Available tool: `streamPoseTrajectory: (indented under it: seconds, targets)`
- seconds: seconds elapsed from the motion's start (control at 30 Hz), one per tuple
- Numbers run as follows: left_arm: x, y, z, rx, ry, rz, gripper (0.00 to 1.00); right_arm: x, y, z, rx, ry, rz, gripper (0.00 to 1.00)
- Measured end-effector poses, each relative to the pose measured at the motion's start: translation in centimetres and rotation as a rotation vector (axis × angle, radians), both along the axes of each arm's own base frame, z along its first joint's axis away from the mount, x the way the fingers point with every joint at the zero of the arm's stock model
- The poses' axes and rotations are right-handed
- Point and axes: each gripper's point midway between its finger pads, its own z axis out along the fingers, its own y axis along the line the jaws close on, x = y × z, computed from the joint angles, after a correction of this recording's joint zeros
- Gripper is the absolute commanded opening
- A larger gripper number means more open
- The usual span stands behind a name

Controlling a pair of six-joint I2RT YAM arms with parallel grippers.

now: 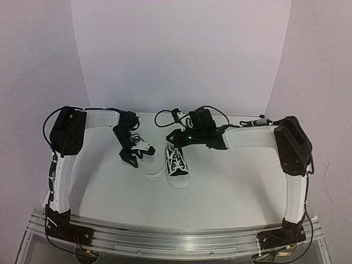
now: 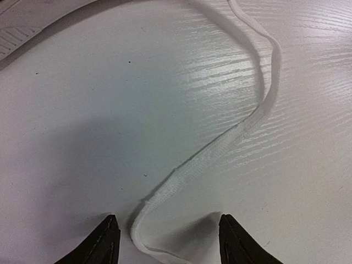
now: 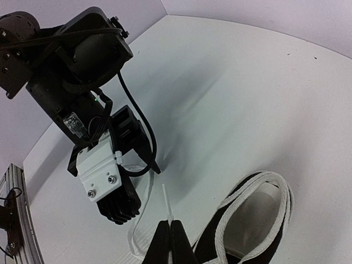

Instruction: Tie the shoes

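Fingers, top view: left gripper points down at the table, left of centre, jaws parted, nothing seen between them at this size. Right gripper sits at centre, right at the upper (heel) end of the sneaker; too small here to tell how its jaws stand. Sneaker lies mid-frame, white toe cap toward the bottom. A thin white lace trails off its left side toward the left gripper.

Left wrist view: two dark fingertips at the bottom edge stand well apart. The lace comes down from top right in an S-curve & bends back on itself between them, flat on the table, touching neither tip. So open, holding nothing. A pale ribbed edge, prob. the sole, fills the upper left corner.

Right wrist view: fingers at bottom centre are pressed together w/ a thin white lace tip poking up from between them, so closed on it. Sneaker opening is at lower right; left gripper hangs at centre left.

Step in hand, my read: gathering both lace ends; right has one, left is lined up over the other. Next move calls for left to pinch squarely, since a flat lace can slide out.
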Motion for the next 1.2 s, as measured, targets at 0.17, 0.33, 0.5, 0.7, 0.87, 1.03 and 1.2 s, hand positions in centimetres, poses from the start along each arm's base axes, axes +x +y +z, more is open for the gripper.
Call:
streamPoseTrajectory:
  seconds: [0.17,0.33,0.5,0.7,0.87,1.03,1.2]
  targets:
    - [1.0,-0.6,-0.1,-0.002,-0.042,0.028,0.06,0.0,0.0,0.0,0.005,0.001,-0.004,0.00]
    - [1.5,-0.7,-0.1,-0.007,-0.061,0.072,0.00,0.3,-0.2,-0.1,0.008,0.008,-0.027,0.00]
    - [2.3,-0.4,0.0,0.006,-0.115,0.158,0.00,1.4,-1.1,0.2,0.028,0.030,-0.109,0.00]
    - [2.9,1.2,0.1,0.048,-0.166,0.261,0.00,3.8,-3.3,0.7,0.075,0.066,-0.207,0.00]
    - [2.6,2.7,0.1,0.084,-0.183,0.318,0.00,3.5,-4.4,0.0,0.086,0.106,-0.239,0.00]
    - [2.5,3.8,0.1,0.109,-0.195,0.356,0.00,2.0,-6.0,-0.4,0.126,0.177,-0.266,0.00]
    - [2.5,4.0,1.0,0.103,-0.203,0.395,0.00,0.9,-7.5,-1.4,0.176,0.262,-0.297,0.00]
